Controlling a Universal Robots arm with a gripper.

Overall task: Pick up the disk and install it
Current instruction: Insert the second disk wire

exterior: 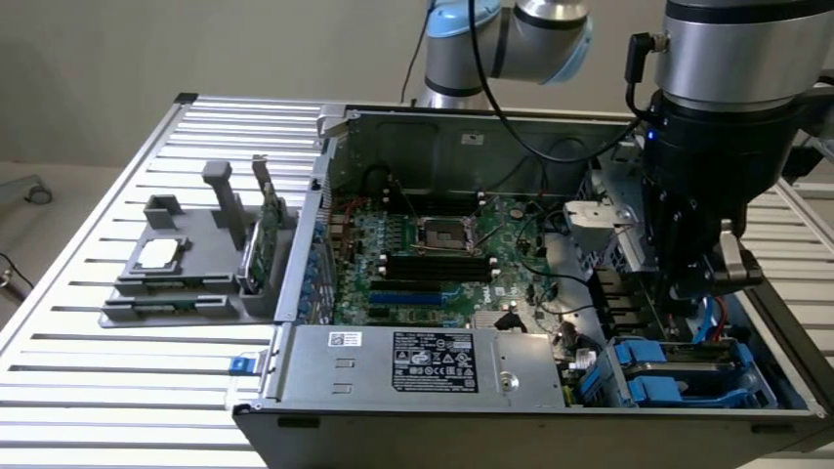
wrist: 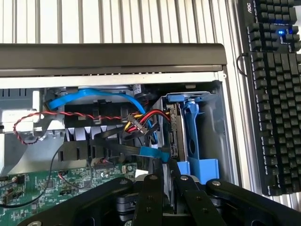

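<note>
The disk (wrist: pixel 175 134) stands on edge in the drive bay at the corner of the open computer case (exterior: pixel 326 195), with its blue carrier (wrist: pixel 193 127) beside it. My gripper (wrist: pixel 167 186) reaches down beside that bay, its two black fingers (wrist: pixel 151 193) close together by the cables. In the exterior view the gripper (exterior: pixel 688 308) hangs low behind the bay at the case's front right, over the cables.
A bundle of red, yellow and black cables (wrist: pixel 141 122) and a blue flat cable (wrist: pixel 94 96) lie right next to the bay. The motherboard (exterior: pixel 431 254) and labelled power supply (exterior: pixel 431 362) fill the case. A grey fixture (exterior: pixel 183 264) stands on the exterior view's left; a keyboard (wrist: pixel 275 94) lies outside the case.
</note>
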